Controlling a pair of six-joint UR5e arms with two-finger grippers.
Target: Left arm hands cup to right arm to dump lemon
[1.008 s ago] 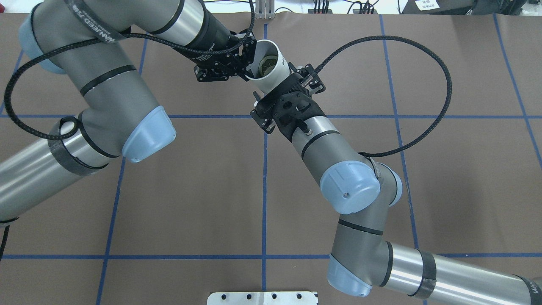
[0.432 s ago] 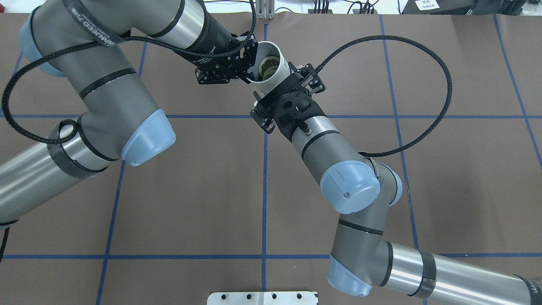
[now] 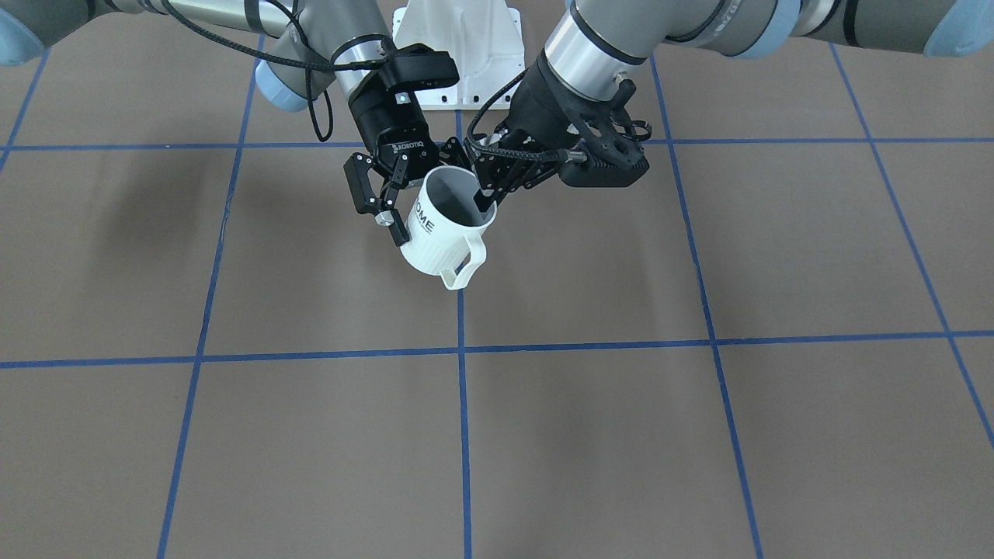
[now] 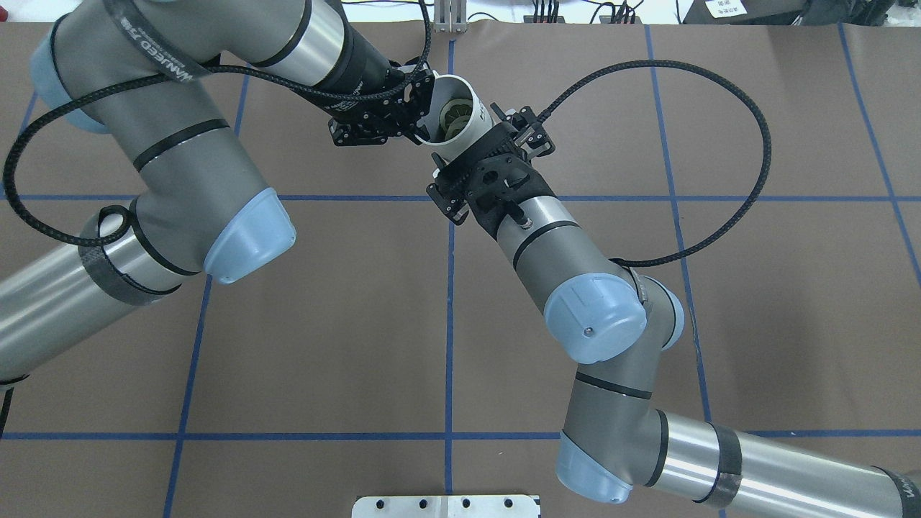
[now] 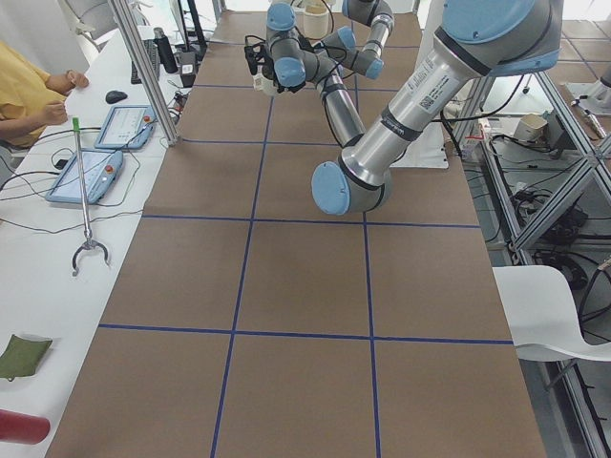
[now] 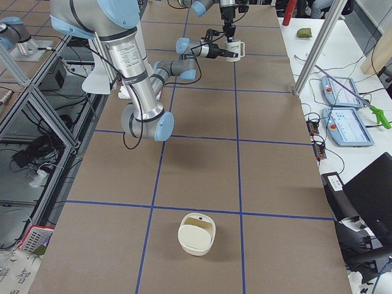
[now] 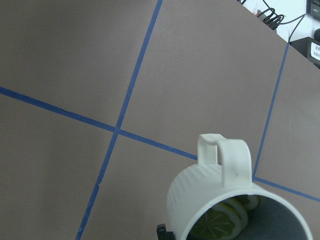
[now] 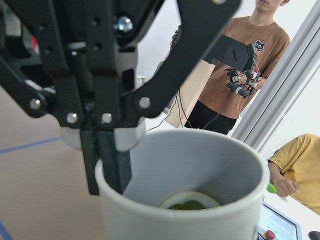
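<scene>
The white ribbed "HOME" cup (image 3: 439,237) hangs tilted above the table, handle toward the operators' side. A lemon slice (image 4: 453,119) lies inside it; it also shows in the left wrist view (image 7: 220,222) and the right wrist view (image 8: 190,201). My left gripper (image 3: 485,203) is shut on the cup's rim, one finger inside. In the overhead view the left gripper (image 4: 424,122) sits on the cup's left. My right gripper (image 3: 423,225), marked ROBOTIQ, is open, with its fingers on either side of the cup's body (image 4: 460,144). The right fingertips are largely hidden.
A cream lidded container (image 6: 196,233) stands on the table far toward the robot's right end. The white base plate (image 4: 446,506) is at the robot's edge. Operators (image 8: 250,65) and control tablets (image 6: 343,92) are beyond the table. The brown mat has blue grid lines (image 3: 460,349).
The left arm has held the cup nearly still between the right gripper's fingers. The right gripper has not moved and stays open.
</scene>
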